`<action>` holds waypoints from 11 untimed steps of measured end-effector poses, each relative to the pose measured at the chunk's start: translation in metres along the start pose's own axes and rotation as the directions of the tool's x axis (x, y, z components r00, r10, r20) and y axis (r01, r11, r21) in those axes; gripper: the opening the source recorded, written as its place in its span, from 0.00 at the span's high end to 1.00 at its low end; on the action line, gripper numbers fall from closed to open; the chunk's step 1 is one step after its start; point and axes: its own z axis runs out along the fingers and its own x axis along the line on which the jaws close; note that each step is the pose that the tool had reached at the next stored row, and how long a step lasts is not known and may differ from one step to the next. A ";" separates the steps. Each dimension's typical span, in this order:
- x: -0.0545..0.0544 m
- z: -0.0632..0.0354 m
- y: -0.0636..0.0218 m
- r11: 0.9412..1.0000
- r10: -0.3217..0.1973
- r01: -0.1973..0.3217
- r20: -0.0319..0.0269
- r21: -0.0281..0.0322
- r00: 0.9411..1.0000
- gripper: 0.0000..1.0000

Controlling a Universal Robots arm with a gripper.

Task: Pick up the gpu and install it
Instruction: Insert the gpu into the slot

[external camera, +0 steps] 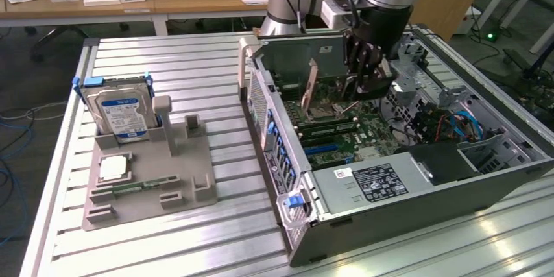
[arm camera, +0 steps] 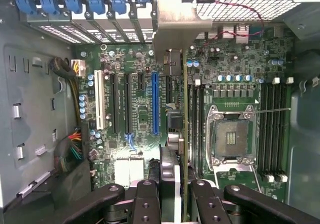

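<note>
Arm comes in from the far side of the table, wrist pointing straight down into the open computer case [external camera: 484, 180], which lies on its side on the slatted metal table [external camera: 173, 56]. Gripper [external camera: 359, 92] sits low over the motherboard [external camera: 346, 137], just above the board in the exterior view. Claw is clamped on the gpu [arm camera: 184, 108]: in the wrist view the card runs edge-on between the black fingers [arm camera: 150, 194], upright, silver end bracket [arm camera: 175, 26] toward the rear slot openings. Card hangs over the board between the blue expansion slot [arm camera: 154, 103] and the CPU socket [arm camera: 230, 139]; can't tell if its edge is touching a slot. Over on the exterior view's left, grey parts holder [external camera: 173, 180] carries the hard drive [external camera: 121, 111], well apart from the case.
</note>
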 end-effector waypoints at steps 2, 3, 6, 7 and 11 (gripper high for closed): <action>0.001 0.0017 0.0003 1.000 0.000 0.000 0.000 0.000 1.000 0.72; 0.002 0.0027 0.0005 1.000 0.000 0.000 0.000 0.000 1.000 0.72; 0.003 0.0063 0.0018 1.000 0.000 0.000 0.000 0.000 1.000 0.72; 0.003 0.0077 0.0023 1.000 0.000 0.000 0.000 0.000 1.000 0.72; 0.003 0.0125 0.0037 1.000 0.000 0.000 0.000 0.000 1.000 0.72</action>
